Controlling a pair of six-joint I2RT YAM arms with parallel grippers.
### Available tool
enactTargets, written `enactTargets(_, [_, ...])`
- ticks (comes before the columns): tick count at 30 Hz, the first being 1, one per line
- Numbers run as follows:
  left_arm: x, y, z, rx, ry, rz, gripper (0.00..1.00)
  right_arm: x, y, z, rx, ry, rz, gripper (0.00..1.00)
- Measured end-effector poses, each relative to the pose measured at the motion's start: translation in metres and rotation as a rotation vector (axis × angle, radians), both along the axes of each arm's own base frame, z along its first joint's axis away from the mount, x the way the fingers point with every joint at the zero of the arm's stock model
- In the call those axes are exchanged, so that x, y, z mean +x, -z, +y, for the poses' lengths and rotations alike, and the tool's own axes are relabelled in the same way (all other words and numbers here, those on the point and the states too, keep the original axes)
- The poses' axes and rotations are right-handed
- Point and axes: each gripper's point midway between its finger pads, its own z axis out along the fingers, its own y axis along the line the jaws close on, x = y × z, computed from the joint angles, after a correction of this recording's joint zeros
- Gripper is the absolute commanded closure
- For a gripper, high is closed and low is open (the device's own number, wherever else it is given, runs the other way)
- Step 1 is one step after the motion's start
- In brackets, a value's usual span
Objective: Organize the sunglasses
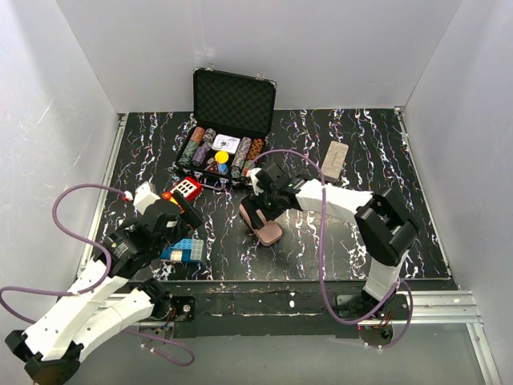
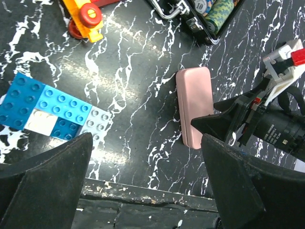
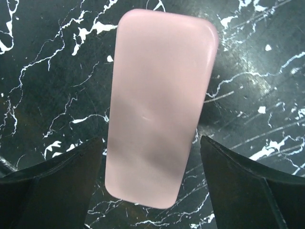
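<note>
Your right tool (image 3: 151,143) hangs released, fingers (image 3: 52,191) spread either side of the closed pink case (image 3: 159,109), which lies flat on the desk (image 3: 52,71) straight below it, long axis running away from the tool, so the fingers would close across its narrow width. Your left tool (image 2: 147,143) is released too, the case ahead and to its right; the right arm is nearer. No sunglasses show; whether they sit inside the case you cannot tell

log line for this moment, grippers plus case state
left gripper: open, empty | right gripper: open, over pink case | pink case: closed, lying flat | sunglasses: not in view
</note>
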Motion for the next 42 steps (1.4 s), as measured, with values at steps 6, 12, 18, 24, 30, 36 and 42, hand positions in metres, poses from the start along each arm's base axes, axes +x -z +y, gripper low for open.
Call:
enactTargets(6, [-0.014,0.010,0.017,0.026,-0.036,0.028,0.02,-0.002,0.019,0.010,-0.055,-0.042,0.004,0.08])
enactTargets(12, [-0.015,0.021,0.018,0.068,-0.045,0.080,0.02,-0.006,0.033,0.009,-0.135,-0.047,-0.024,0.14])
enactTargets(18, [-0.015,0.029,0.019,0.092,-0.051,0.116,0.02,-0.002,0.035,0.006,-0.241,-0.002,-0.097,0.34])
enactTargets(24, [-0.017,0.028,0.021,0.082,-0.065,0.114,0.02,0.001,0.033,0.003,-0.262,0.066,-0.114,0.48])
enactTargets(30, [-0.020,0.027,0.024,0.072,-0.078,0.114,0.02,0.008,0.026,-0.030,-0.284,0.216,-0.123,0.52])
enactTargets(36, [-0.022,0.030,0.025,0.064,-0.084,0.114,0.02,0.032,0.009,-0.109,-0.220,0.564,-0.072,0.53])
enactTargets(42, [-0.022,0.034,0.025,0.075,-0.084,0.127,0.02,0.029,0.031,-0.178,-0.230,0.867,0.034,0.52])
